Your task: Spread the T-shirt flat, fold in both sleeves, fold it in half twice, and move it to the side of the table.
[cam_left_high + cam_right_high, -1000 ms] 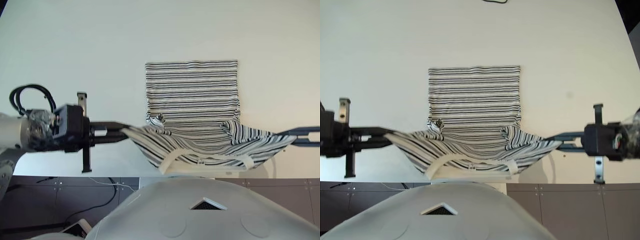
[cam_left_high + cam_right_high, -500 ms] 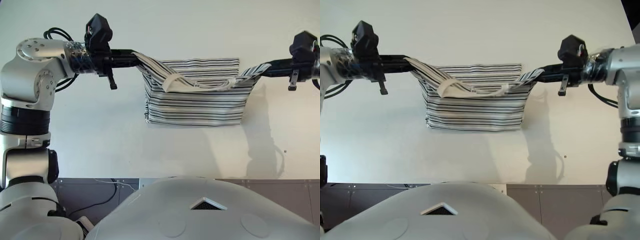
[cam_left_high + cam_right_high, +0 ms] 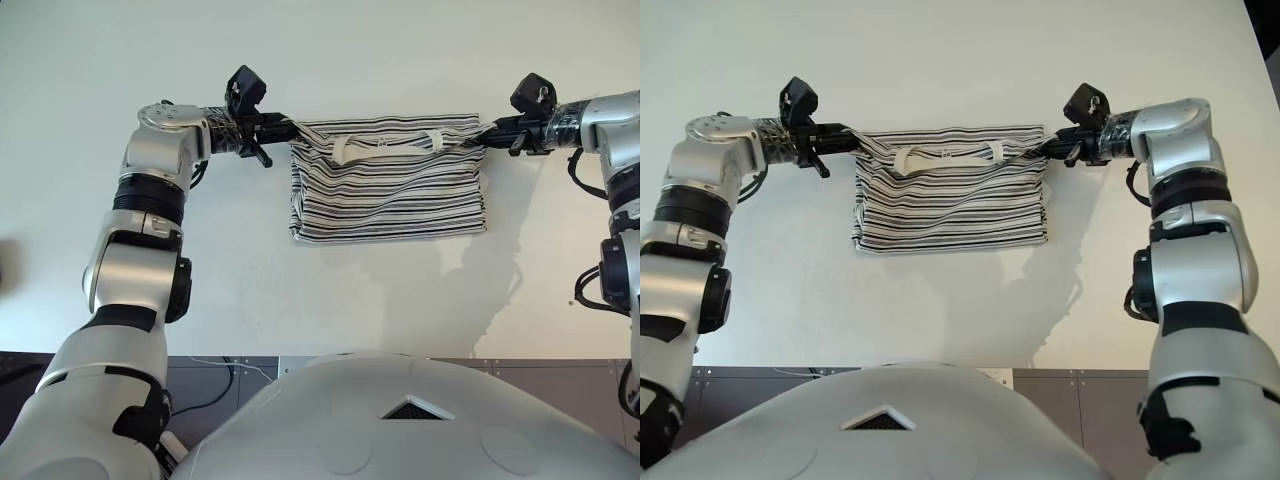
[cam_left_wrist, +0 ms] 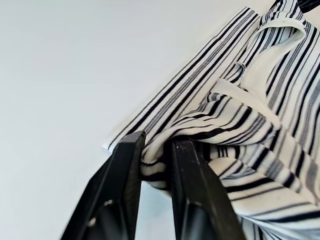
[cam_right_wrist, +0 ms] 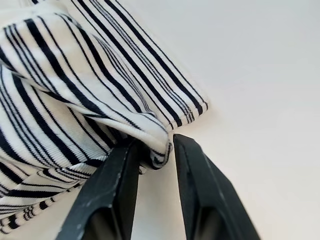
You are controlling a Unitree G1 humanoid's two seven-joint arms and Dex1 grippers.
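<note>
In the upper centre of the left eye view the T-shirt [image 3: 385,185] lies doubled on the white worktop [image 3: 300,320], the collar band on top along the edge highest in the frame; the left jaws are opening on the top layer's upper-left corner, the right jaws opening on its upper-right corner, cloth stretched between them.

Step in hand, as I judge it: laying down a fold in half, carried edge onto the edge underneath.

- Lower both ends level and together; a lopsided drop would skew the fold line at the lower edge of the cloth.
- Hold light tension across the carried edge till it touches, so the middle cannot sag or ruck; some wavy creases already run across the top layer.
- Match corners: in the left wrist view the pinched bunch sits just beside the lower layer's corner [image 4: 112,145], in the right wrist view likewise [image 5: 202,107]; set each bunch down on its corner, not past it.
- Finish releasing only once the cloth rests on the worktop; then draw each arm outward, away from the shirt, so the jaws do not drag the layer.
- The pinched corners are bunched; expect small humps there that may want flattening before the next fold.
</note>
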